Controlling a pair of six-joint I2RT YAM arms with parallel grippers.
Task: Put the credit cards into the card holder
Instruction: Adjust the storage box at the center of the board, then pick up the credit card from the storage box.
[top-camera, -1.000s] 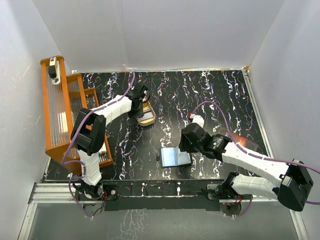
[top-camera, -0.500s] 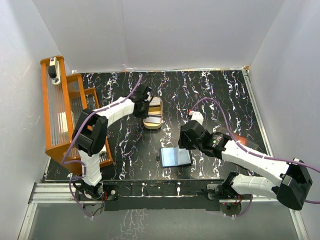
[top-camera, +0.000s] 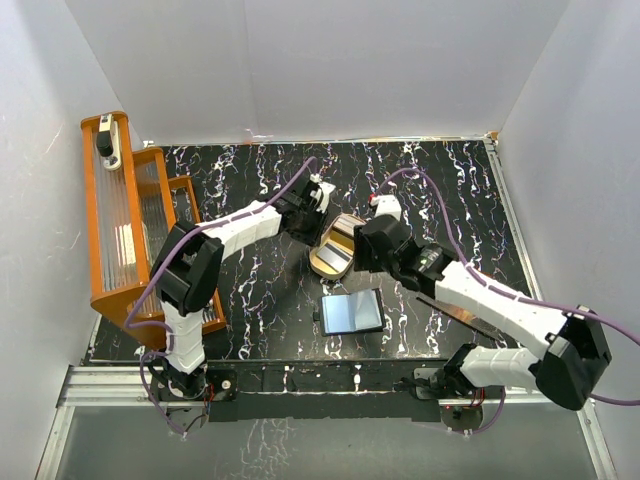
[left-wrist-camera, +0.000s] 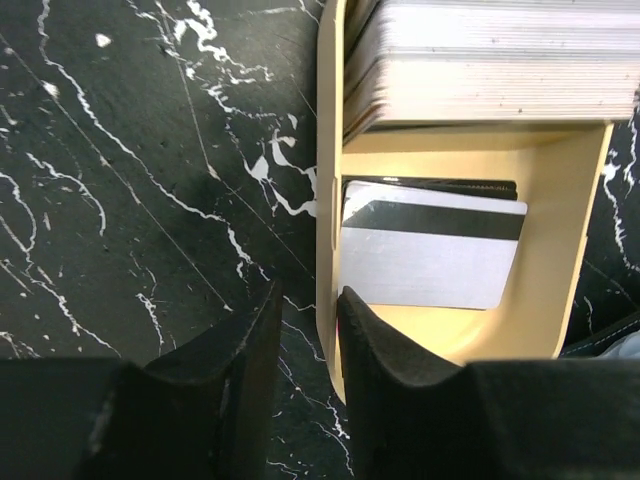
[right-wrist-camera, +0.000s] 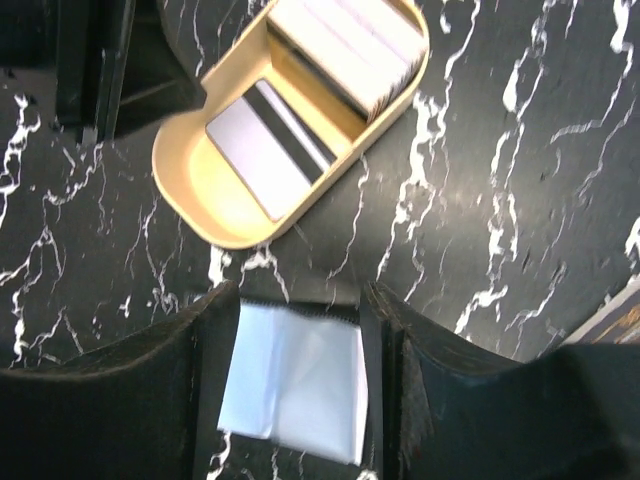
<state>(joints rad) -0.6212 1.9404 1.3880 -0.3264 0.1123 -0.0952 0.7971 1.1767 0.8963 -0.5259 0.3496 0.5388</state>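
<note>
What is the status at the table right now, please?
Left gripper part open around tan tray wall. Right gripper open, empty, above card holder. Credit cards in tray. Nothing blocking.

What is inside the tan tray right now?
The tan tray holds a thick stack of cards at one end and a loose silver card with a black stripe at the other. A dark card edge shows beneath the silver one; anything under the stack is covered.

Top cam high, looking down on whole table; both wrist cams close, sharing tray (left-wrist-camera: 330, 250).
</note>
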